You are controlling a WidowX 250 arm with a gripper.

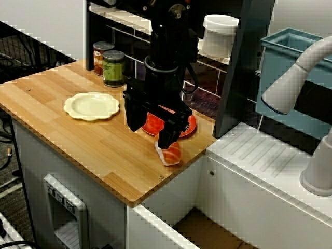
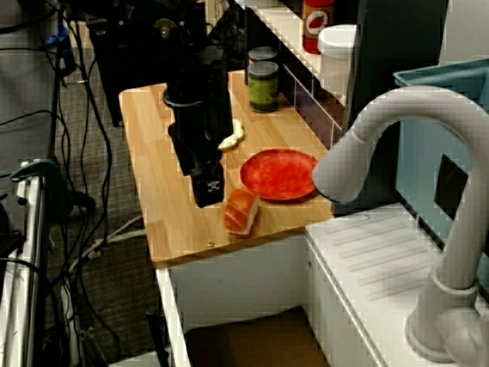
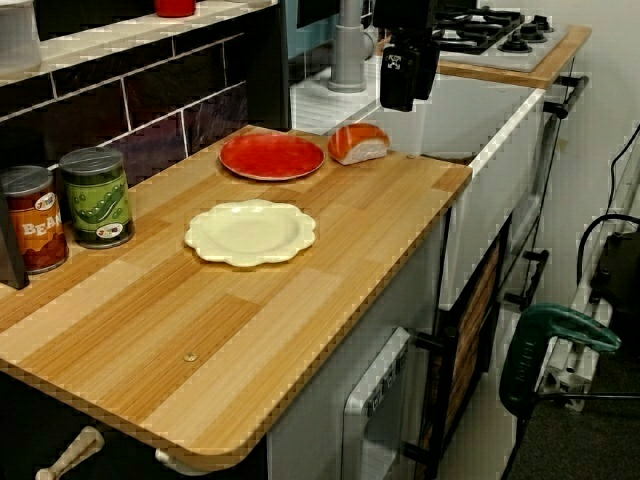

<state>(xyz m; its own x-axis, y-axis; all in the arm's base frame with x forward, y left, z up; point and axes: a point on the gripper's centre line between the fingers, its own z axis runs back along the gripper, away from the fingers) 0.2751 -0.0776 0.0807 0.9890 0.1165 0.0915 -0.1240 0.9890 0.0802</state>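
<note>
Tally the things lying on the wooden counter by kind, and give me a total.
Plates: 2 (red plate, cream plate)
Cans: 2 (green can, red can)
Sushi: 1 (salmon sushi piece)
Total: 5
</note>
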